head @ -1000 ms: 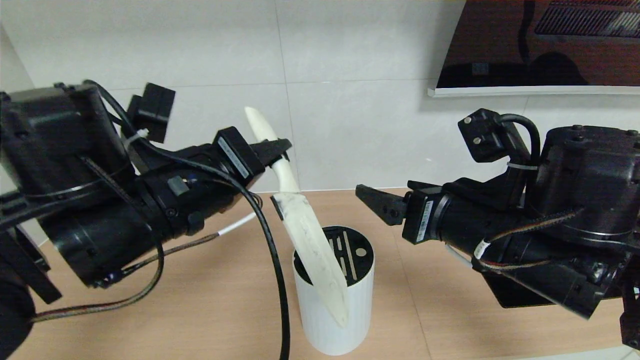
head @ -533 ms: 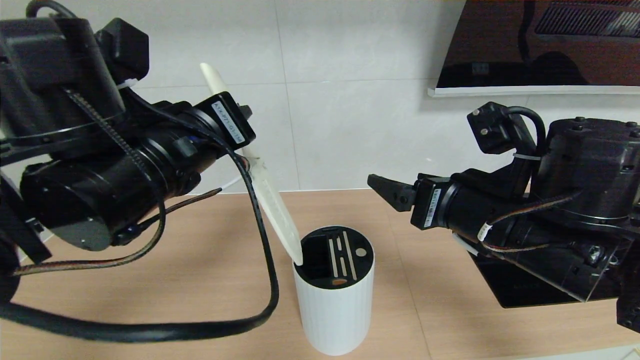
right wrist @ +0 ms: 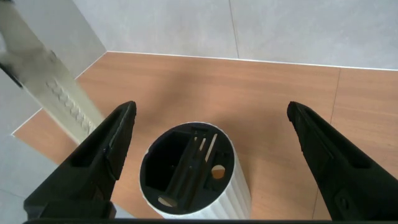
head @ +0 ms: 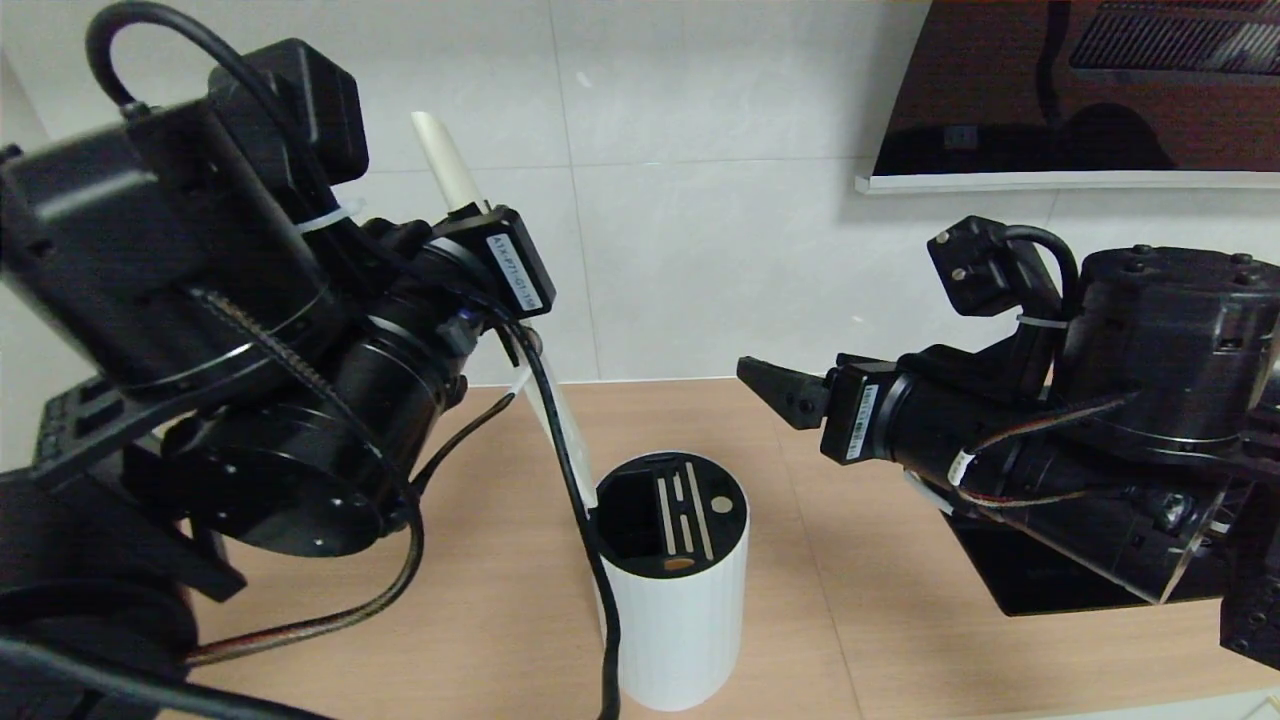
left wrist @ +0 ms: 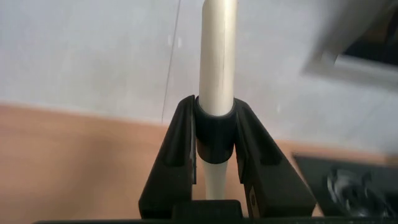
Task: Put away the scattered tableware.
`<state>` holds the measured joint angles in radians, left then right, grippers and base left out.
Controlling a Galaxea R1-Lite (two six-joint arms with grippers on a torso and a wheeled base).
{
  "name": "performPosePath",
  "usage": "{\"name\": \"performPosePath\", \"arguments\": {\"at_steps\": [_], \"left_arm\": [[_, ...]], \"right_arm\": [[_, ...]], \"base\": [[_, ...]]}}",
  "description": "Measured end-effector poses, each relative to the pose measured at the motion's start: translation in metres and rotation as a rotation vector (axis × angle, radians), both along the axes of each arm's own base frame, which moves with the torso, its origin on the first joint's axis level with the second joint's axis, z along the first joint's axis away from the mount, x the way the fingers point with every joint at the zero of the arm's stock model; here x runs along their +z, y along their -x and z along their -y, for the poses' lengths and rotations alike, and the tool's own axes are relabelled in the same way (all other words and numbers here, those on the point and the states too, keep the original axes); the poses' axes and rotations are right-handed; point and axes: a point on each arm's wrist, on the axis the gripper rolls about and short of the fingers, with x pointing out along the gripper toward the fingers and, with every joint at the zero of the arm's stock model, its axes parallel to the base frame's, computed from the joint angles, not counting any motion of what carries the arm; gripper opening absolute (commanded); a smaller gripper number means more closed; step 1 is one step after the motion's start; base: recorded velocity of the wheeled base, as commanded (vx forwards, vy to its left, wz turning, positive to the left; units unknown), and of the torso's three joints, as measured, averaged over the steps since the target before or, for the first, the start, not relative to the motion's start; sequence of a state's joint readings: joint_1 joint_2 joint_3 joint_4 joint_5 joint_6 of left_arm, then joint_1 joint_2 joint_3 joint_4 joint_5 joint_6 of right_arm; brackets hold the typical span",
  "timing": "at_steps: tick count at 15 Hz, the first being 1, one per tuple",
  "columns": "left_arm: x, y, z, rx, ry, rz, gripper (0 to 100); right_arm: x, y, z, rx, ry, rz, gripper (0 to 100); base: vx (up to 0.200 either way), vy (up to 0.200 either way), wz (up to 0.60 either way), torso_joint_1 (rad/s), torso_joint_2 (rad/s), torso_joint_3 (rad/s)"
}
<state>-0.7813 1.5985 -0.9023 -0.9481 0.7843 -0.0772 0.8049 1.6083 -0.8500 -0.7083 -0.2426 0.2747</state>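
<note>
Knife [head: 446, 162] in left gripper [left wrist: 216, 119] has shifted slightly, blade beside holder [head: 680, 600].

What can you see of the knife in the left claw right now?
The knife is pale cream with a black band round its handle, plastic or ceramic by its look. Its rounded handle is clamped in the left claw, butt end up. The broad blade, with a row of dimples along one face, slants down toward the left rim of the white slotted holder. The tip is hidden, so I cannot tell whether it has entered the holder.
</note>
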Motion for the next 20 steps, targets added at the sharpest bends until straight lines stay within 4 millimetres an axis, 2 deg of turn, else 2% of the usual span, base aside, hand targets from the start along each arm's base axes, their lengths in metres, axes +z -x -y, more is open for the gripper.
{"name": "performPosePath", "arguments": {"at_steps": [3, 7, 16, 20], "left_arm": [[-0.011, -0.008, 0.010, 0.028, -0.011, 0.098, 0], [-0.029, -0.015, 0.028, 0.002, -0.030, 0.094, 0], [-0.050, -0.025, 0.040, -0.004, -0.057, 0.056, 0], [-0.067, -0.027, 0.044, -0.007, -0.090, 0.015, 0]], "right_arm": [[-0.001, 0.000, 0.000, 0.000, 0.002, -0.002, 100], [-0.002, -0.001, -0.001, 0.000, 0.005, -0.005, 100], [-0.002, 0.000, 0.000, -0.001, 0.005, -0.005, 100], [-0.002, 0.000, 0.000, -0.001, 0.005, -0.005, 100]], "base": [[0.000, 0.000, 0.00, 0.000, 0.00, 0.000], [0.000, 0.000, 0.00, 0.000, 0.00, 0.000], [0.000, 0.000, 0.00, 0.000, 0.00, 0.000], [0.000, 0.000, 0.00, 0.000, 0.00, 0.000]]}}
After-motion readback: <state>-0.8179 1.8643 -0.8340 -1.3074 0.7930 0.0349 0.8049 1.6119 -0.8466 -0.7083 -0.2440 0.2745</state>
